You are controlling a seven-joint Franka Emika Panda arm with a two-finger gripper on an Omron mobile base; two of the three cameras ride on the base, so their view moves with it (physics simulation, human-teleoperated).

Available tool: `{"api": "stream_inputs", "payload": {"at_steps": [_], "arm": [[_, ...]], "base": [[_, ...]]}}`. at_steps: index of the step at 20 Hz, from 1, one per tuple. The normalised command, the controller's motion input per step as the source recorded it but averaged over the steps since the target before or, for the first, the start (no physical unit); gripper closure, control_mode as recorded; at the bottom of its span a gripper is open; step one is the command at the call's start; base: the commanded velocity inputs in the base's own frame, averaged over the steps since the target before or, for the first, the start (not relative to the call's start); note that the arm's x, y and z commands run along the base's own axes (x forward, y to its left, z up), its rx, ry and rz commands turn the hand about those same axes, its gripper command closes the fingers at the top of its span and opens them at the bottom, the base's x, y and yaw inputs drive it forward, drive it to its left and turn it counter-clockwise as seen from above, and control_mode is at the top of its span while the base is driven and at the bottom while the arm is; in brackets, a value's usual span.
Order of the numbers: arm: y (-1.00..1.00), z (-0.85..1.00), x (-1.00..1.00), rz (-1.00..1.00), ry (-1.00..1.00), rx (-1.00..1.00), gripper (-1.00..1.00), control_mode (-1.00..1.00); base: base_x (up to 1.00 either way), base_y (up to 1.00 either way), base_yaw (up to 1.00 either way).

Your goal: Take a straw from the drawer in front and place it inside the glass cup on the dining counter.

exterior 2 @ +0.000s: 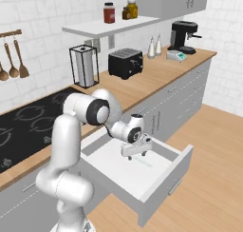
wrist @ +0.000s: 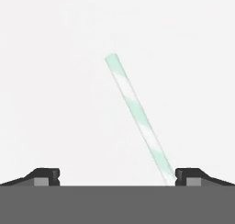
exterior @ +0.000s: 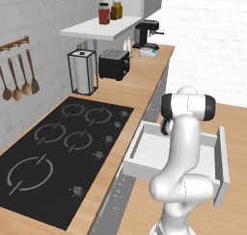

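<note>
- Hand view: the gripper point(wrist: 117, 177) has its jaws spread wide, holding nothing; the two dark fingertips point(wrist: 46, 176) stand far apart at the bottom edge.
- A green-and-white striped straw point(wrist: 137, 117) lies flat on the white floor of the drawer point(exterior 2: 163, 178), running diagonally, its lower end just beside the right fingertip; whether they touch cannot be told.
- Right base view: the gripper point(exterior 2: 136, 152) hangs inside the pulled-out drawer, just above its floor, with the straw point(exterior 2: 144, 162) as a faint line beneath it.
- Bare white floor lies all round the straw, so open room is on every side; the drawer's walls and pale grey front stand well apart from the jaws.
- Left base view: the drawer point(exterior: 144, 152) juts out from under the bench point(exterior: 140, 84) beside the black cooktop point(exterior: 62, 147), the arm reaching down into it.
</note>
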Motion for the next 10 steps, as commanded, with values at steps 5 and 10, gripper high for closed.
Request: {"api": "stream_inputs", "payload": {"at_steps": [5, 10], "arm": [[0.0, -0.1, 0.22, 0.22, -0.03, 0.0, -1.0, -1.0], [0.0, -0.16, 0.16, 0.11, 0.0, 0.0, -1.0, -1.0]], "base": [[0.0, 0.0, 0.0], [0.0, 0.0, 0.0]]}}
